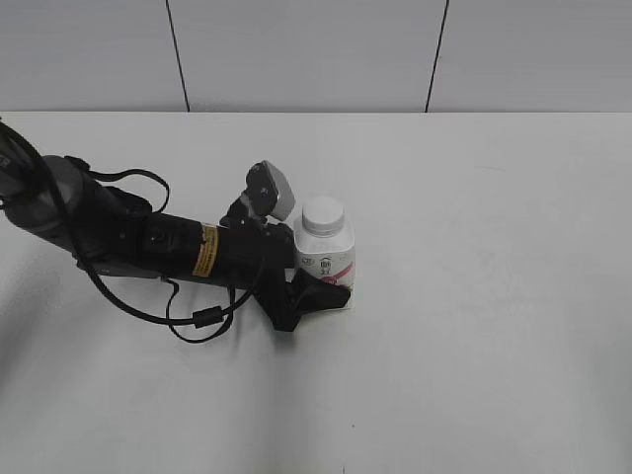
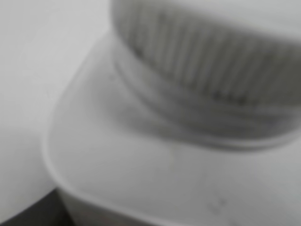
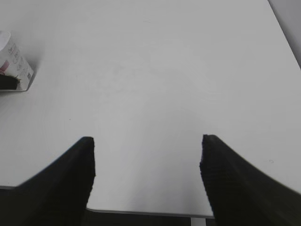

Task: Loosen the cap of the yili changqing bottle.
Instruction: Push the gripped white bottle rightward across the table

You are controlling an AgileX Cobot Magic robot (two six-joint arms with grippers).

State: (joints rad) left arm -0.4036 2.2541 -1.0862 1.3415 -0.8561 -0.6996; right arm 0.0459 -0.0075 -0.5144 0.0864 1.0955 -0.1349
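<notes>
The yili changqing bottle [image 1: 327,259] stands upright at the middle of the white table, its pink-red label facing front. The white ribbed cap [image 1: 323,215] sits on its neck. My left gripper [image 1: 318,288] reaches in from the left, low around the bottle's body, with one black finger pressed against the front of it. The left wrist view is a blurred close-up of the cap [image 2: 207,52] and the bottle's shoulder [image 2: 141,160]; a dark fingertip shows at the bottom left corner there. My right gripper [image 3: 146,160] is open and empty, far from the bottle [image 3: 14,61], which shows at the left edge of its view.
The left arm and its looped cable [image 1: 202,321] lie low over the table's left half. The table's near edge [image 3: 146,213] shows under the right gripper. A panelled wall [image 1: 316,49] stands behind the table.
</notes>
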